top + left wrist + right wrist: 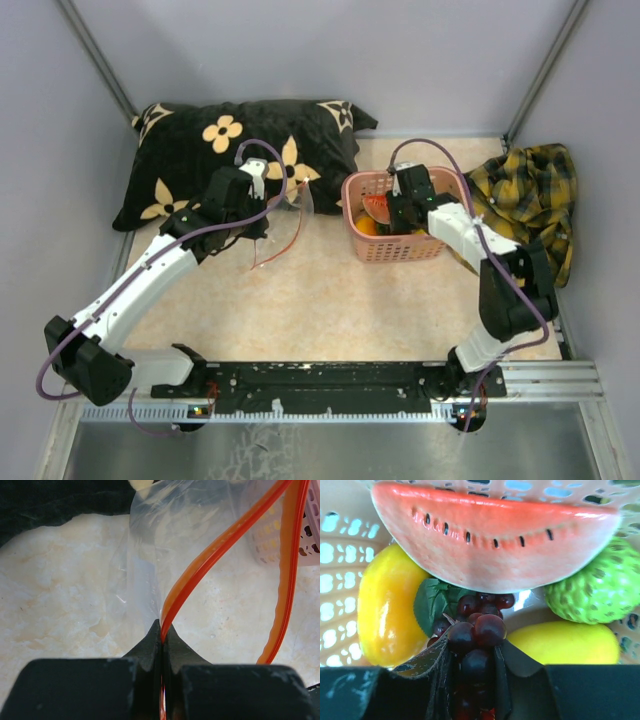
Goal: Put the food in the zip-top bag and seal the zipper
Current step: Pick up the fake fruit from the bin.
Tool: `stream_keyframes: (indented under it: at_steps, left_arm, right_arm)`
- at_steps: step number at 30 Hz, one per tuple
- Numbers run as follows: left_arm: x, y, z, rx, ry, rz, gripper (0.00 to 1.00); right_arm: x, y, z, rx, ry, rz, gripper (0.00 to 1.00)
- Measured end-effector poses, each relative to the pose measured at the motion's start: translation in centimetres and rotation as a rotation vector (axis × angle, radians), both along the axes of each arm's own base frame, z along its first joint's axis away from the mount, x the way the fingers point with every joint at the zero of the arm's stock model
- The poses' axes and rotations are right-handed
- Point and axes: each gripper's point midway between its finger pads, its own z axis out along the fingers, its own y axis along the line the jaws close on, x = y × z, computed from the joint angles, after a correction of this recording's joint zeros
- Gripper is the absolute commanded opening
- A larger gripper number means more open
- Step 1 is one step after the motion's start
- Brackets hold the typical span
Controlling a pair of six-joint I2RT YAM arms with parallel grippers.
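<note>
Anchors both arms at the near edge of the tabletop [300,300]. Reaches forward on the left and presses the left fingers [155,645] tightly together on the zipper [215,550], pinching one end of the red-orange strip. Holds the zip-top bag [150,545] by that strip over the tabletop, mouth gaping, its two orange tracks spreading apart away from the pinch and clear crinkled film hanging beside them. Reaches down on the right into the pink basket [395,248], just right of the bag, and clamps the right fingers [437,662] on either side of the grape bunch [480,627], dark grapes wedged between them. Leaves the other food in the basket: a yellow piece [385,610] touching the grapes' left, a second yellow piece [565,642] to their right, the watermelon slice [490,545] lying across behind, the bumpy green fruit [595,587] under its right end. Has, farther back, a black flowered pillow [200,150] behind the bag and a plaid cloth [530,190] beyond the basket.
</note>
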Motion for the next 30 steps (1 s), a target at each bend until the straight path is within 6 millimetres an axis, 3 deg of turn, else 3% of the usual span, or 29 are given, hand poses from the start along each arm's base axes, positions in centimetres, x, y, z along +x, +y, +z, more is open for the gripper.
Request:
stream_keyframes:
  at_steps: [6, 13, 25, 30]
  left_arm:
    - [0.0, 0.0, 0.0, 0.001, 0.000, -0.001, 0.00]
    - [0.0, 0.0, 0.0, 0.002, -0.001, -0.003, 0.00]
    - [-0.1, -0.2, 0.0, -0.003, 0.003, -0.017, 0.00]
    - [-0.2, -0.3, 0.0, -0.007, 0.004, -0.021, 0.00]
  right_arm:
    - [-0.2, -0.5, 4.3, 0.017, -0.111, -0.008, 0.07]
    - [-1.1, -1.0, 7.8, 0.043, -0.229, -0.010, 0.00]
    - [-1.7, 0.0, 15.7, 0.084, -0.529, 0.058, 0.00]
    - [-1.9, 0.9, 17.9, 0.088, -0.613, 0.093, 0.00]
